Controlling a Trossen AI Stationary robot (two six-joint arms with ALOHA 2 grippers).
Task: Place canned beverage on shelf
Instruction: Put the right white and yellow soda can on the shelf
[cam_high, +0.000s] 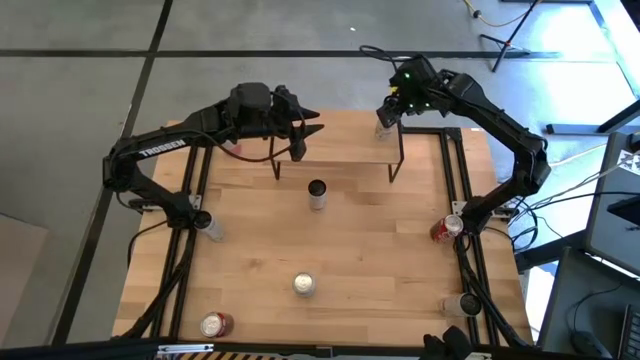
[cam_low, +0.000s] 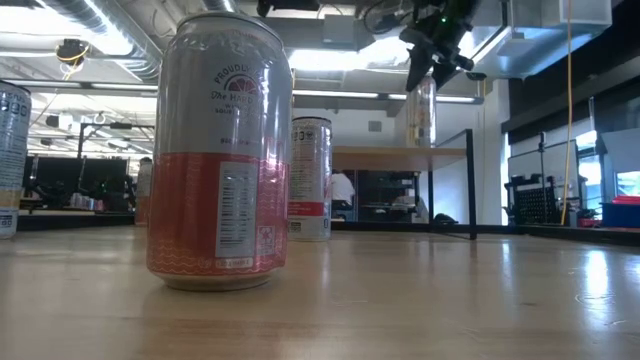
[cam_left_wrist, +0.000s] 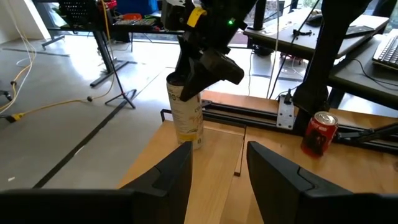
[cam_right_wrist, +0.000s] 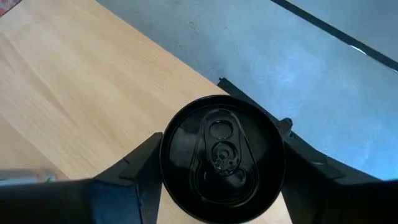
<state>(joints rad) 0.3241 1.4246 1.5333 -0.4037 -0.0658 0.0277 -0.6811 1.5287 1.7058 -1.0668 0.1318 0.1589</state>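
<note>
A pale canned beverage (cam_left_wrist: 186, 118) with a black top (cam_right_wrist: 221, 155) stands upright on the far right corner of the shelf (cam_high: 340, 140), a light wooden board on thin black legs. My right gripper (cam_high: 390, 110) is over it, its fingers around its upper end. In the low view the can (cam_low: 420, 110) stands on the shelf's board (cam_low: 400, 155). My left gripper (cam_left_wrist: 217, 174) hovers open above the shelf's left part (cam_high: 305, 135), with nothing between its fingers, pointing at the can. My right gripper pinches the can's upper end between its two fingers, one on each side of the rim (cam_right_wrist: 166, 163). The fingers (cam_right_wrist: 134, 177) slant down onto it from above and from the table's right. The can is upright, its bottom (cam_left_wrist: 189, 142) on the shelf board.
Other cans stand on the table: a tall one (cam_high: 317, 193) just in front of the shelf, one (cam_high: 304, 285) at the near middle, a red one (cam_high: 215, 324) at the near left, a red one (cam_high: 447, 228) by the right rail.
</note>
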